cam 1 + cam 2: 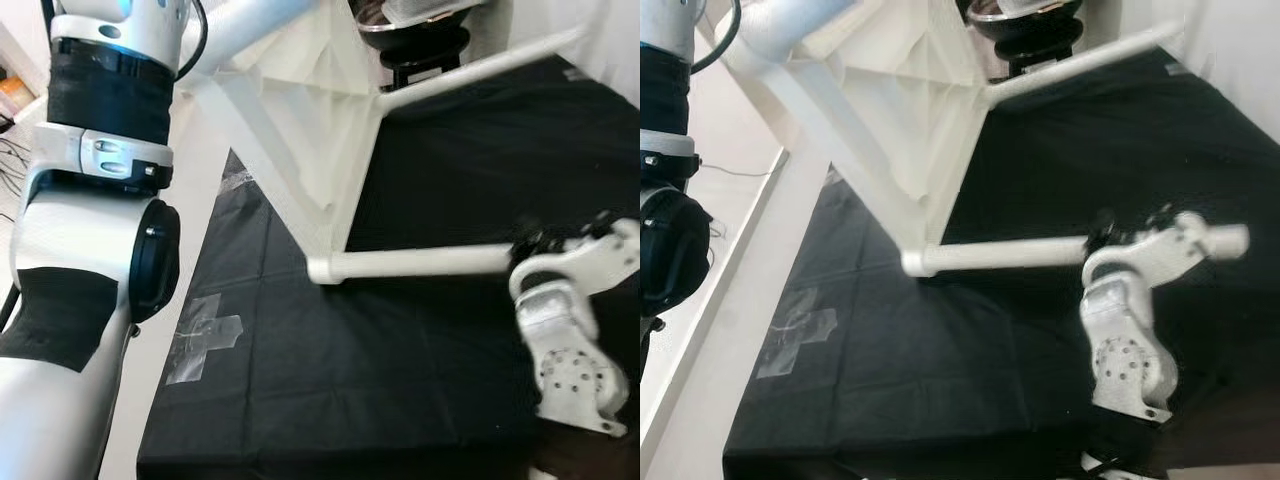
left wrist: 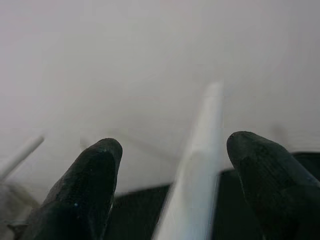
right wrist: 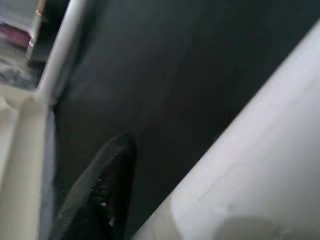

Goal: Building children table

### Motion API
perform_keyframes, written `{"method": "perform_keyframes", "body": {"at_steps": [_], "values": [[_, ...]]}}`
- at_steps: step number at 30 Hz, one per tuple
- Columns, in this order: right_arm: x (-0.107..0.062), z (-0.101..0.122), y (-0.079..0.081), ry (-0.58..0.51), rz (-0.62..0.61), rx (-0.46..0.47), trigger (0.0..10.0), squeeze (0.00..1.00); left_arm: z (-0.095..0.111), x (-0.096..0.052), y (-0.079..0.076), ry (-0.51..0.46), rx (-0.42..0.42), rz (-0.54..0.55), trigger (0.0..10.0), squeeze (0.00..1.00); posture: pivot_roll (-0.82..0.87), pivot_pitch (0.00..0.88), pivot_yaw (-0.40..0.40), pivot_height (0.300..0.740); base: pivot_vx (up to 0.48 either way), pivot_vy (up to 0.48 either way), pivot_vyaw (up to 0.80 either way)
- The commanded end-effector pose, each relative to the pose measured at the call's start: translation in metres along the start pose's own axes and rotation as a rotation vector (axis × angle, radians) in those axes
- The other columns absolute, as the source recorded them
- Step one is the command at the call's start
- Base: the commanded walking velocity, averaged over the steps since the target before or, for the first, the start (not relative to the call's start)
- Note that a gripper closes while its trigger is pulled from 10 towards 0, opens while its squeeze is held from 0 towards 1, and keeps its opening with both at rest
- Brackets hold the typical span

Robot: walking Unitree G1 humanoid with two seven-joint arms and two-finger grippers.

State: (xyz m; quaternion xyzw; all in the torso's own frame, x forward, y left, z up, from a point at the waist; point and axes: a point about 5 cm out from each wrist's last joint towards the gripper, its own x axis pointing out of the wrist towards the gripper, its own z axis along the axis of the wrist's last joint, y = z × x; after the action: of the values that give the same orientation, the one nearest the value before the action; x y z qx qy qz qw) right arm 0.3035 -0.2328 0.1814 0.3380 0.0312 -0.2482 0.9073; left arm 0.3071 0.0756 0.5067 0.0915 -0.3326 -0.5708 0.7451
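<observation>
Right gripper [image 1: 530, 245] pinches the table leg [image 1: 420, 263], whose long axis runs level across the black mat [image 1: 350, 370]; left gripper [image 2: 170, 165], fingers spread, straddles another leg [image 2: 200, 165].

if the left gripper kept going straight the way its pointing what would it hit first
Probably the white table leg, which runs between the left gripper's open fingers just ahead. Depth is unclear in that blurred wrist view.

White table [image 1: 300, 120] legs look like smooth plastic — black cloth [image 1: 400, 380] beneath matt, faintly creased.
</observation>
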Motion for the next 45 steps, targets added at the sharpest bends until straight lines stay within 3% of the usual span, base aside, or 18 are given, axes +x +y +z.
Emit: {"method": "perform_keyframes", "body": {"at_steps": [1, 3, 11, 21, 24, 26, 30, 31, 32, 33, 35, 37, 38, 45], "values": [[0.008, -0.032, -0.046, 0.113, -0.265, -0.19, 10.0, 1.0, -0.002, -0.017, -0.003, 0.009, -0.039, -0.042, 10.0, 0.0, 0.0, 0.157, 0.249, 0.74, 0.0, 0.0, 0.0], [0.008, -0.021, -0.059, 0.035, -0.362, -0.237, 10.0, 1.0, -0.01, -0.03, -0.014, 0.024, -0.098, -0.12, 10.0, 0.0, -0.01, 0.155, 0.238, 0.74, 0.0, 0.0, 0.0], [-0.002, 0.003, -0.06, -0.081, -0.373, -0.307, 10.0, 1.0, -0.015, -0.037, -0.02, 0.016, -0.129, -0.155, 10.0, 0.0, -0.03, 0.151, 0.215, 0.74, 0.0, 0.0, 0.0], [-0.023, 0.047, -0.09, -0.218, -0.476, -0.307, 10.0, 1.0, -0.019, -0.041, -0.027, -0.011, -0.165, -0.164, 10.0, 0.0, -0.07, 0.16, 0.2, 0.74, 0.0, 0.0, 0.0], [-0.027, 0.054, -0.096, -0.228, -0.485, -0.269, 10.0, 1.0, -0.019, -0.043, -0.029, -0.012, -0.173, -0.162, 10.0, 0.0, -0.07, 0.164, 0.198, 0.74, 0.0, 0.0, 0.0], [-0.031, 0.067, -0.1, -0.255, -0.471, -0.171, 10.0, 1.0, -0.02, -0.046, -0.029, -0.012, -0.178, -0.159, 10.0, 0.0, -0.08, 0.17, 0.195, 0.74, 0.0, 0.0, 0.0], [-0.033, 0.07, -0.101, -0.263, -0.472, -0.145, 10.0, 1.0, -0.02, -0.047, -0.029, -0.012, -0.179, -0.158, 10.0, 0.0, -0.08, 0.17, 0.195, 0.74, 0.0, 0.0, 0.0], [-0.036, 0.074, -0.104, -0.26, -0.477, -0.025, 10.0, 1.0, -0.02, -0.049, -0.029, -0.014, -0.181, -0.157, 10.0, 0.0, -0.08, 0.176, 0.192, 0.74, 0.0, 0.0, 0.0], [-0.036, 0.074, -0.104, -0.26, -0.477, -0.025, 10.0, 1.0, -0.02, -0.049, -0.029, -0.014, -0.181, -0.157, 10.0, 0.0, -0.08, 0.176, 0.192, 0.74, 0.0, 0.0, 0.0], [-0.039, 0.076, -0.106, -0.257, -0.481, 0.078, 10.0, 1.0, -0.02, -0.05, -0.029, -0.016, -0.183, -0.157, 10.0, 0.0, -0.09, 0.178, 0.194, 0.74, 0.0, 0.0, 0.0], [-0.039, 0.076, -0.106, -0.257, -0.481, 0.078, 10.0, 1.0, -0.02, -0.05, -0.029, -0.016, -0.183, -0.157, 10.0, 0.0, -0.09, 0.178, 0.194, 0.74, 0.0, 0.0, 0.0], [-0.046, 0.083, -0.1, -0.292, -0.398, 0.274, 10.0, 1.0, -0.02, -0.052, -0.029, -0.017, -0.184, -0.156, 10.0, 0.0, -0.09, 0.181, 0.193, 0.74, 0.0, 0.0, 0.0], [-0.05, 0.085, -0.099, -0.314, -0.365, 0.321, 10.0, 1.0, -0.019, -0.052, -0.029, -0.016, -0.185, -0.157, 10.0, 0.0, -0.09, 0.185, 0.199, 0.74, 0.0, 0.0, 0.0], [-0.062, 0.092, -0.104, -0.368, -0.349, 0.356, 10.0, 1.0, -0.019, -0.054, -0.031, -0.011, -0.189, -0.157, 10.0, 0.0, -0.1, 0.191, 0.206, 0.74, 0.0, 0.0, 0.0]]}}
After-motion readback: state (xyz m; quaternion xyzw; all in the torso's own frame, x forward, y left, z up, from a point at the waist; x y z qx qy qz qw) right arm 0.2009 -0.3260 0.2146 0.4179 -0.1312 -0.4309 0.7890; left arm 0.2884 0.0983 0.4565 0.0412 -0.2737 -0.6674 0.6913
